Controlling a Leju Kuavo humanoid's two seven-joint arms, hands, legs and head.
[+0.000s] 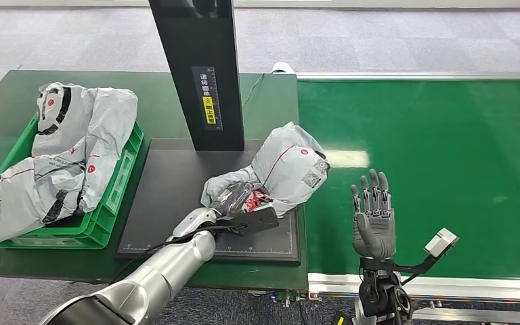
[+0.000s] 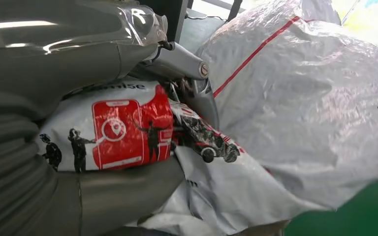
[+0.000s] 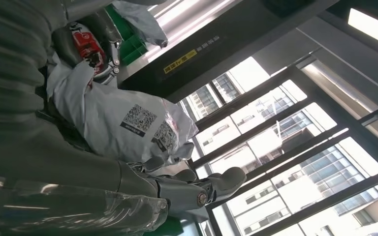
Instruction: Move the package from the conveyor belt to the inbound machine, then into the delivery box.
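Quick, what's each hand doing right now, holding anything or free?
Left hand: grips the grey package on the inbound machine.
Right hand: open, fingers apart, holding nothing, above the conveyor belt.

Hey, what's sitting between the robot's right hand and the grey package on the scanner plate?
Nothing. In the head view, only bare green conveyor belt separates the right hand from the package, whose other end the left hand grips.
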